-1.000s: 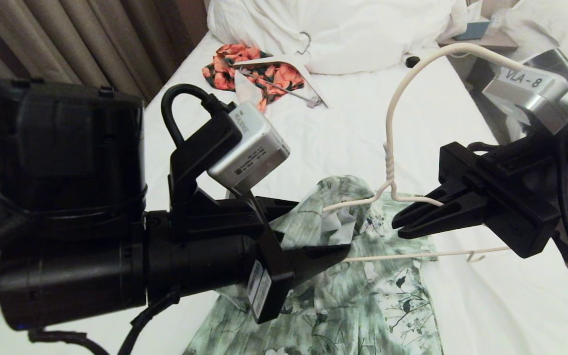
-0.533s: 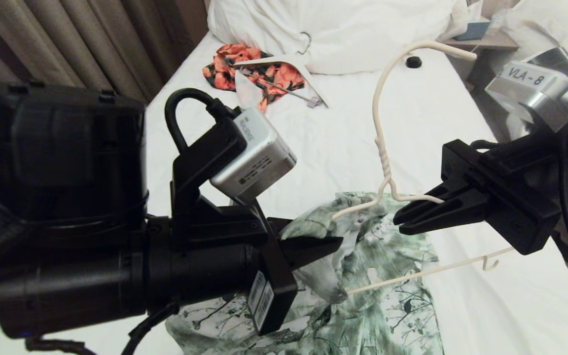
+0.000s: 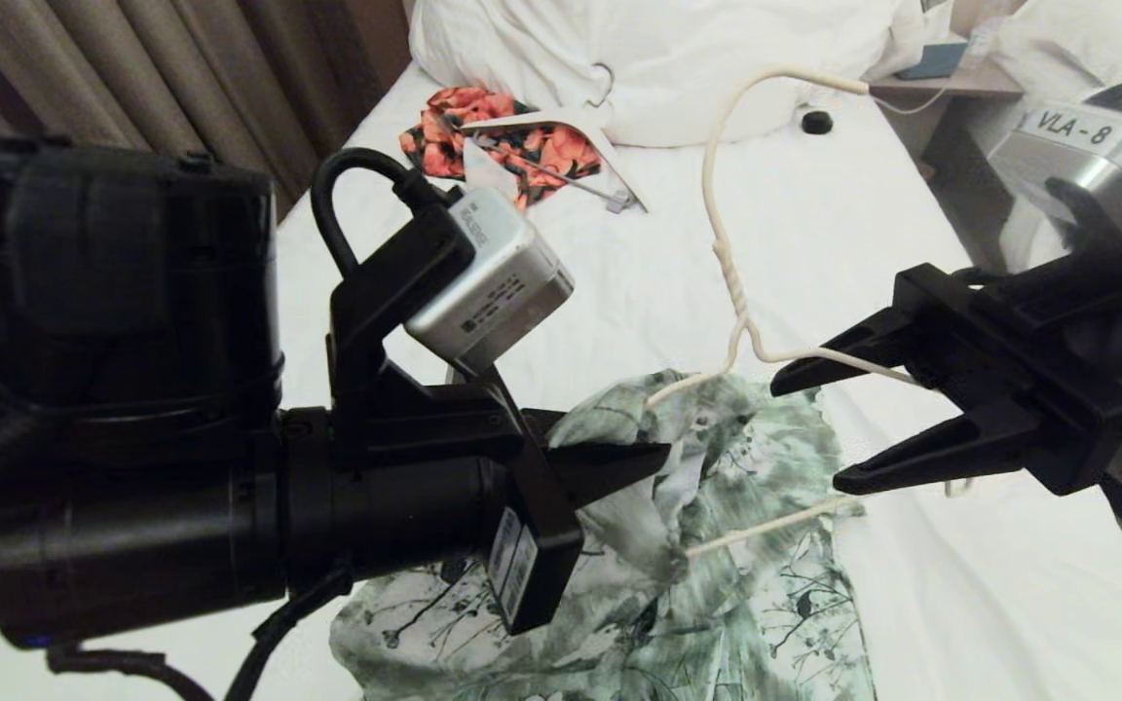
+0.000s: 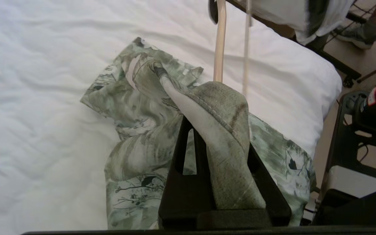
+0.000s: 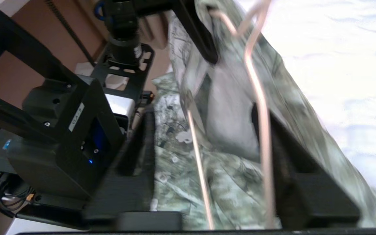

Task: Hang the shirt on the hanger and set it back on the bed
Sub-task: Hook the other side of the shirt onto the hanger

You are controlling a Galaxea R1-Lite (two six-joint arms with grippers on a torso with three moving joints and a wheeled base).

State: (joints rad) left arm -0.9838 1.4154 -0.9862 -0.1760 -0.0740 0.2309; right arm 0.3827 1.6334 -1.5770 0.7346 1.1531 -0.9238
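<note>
While the left gripper held its jaws clamped on a fold of the green floral shirt, lifting the collar region off the bed, the right gripper stood just beside it with jaws spread apart, the wire hanger running between them and apparently resting against the upper one. Step in hand, by my reading: threading the hanger into the shirt, one shoulder partly in, since the near wire arm disappeared under the cloth by the left jaws. The rest of the shirt lay on the sheet near the foot of the bed. Next move likely calls for the right jaws to take a fresh hold on the hanger and work its free end into the other shoulder while the left keeps the cloth taut; an unsupported hanger could slip. Hard to make out: how far the wire reached inside the fabric, whether the right jaws bore any of the hanger's weight, and the shirt's lower hem, which was cut off. An orange floral garment lay by the pillows.
</note>
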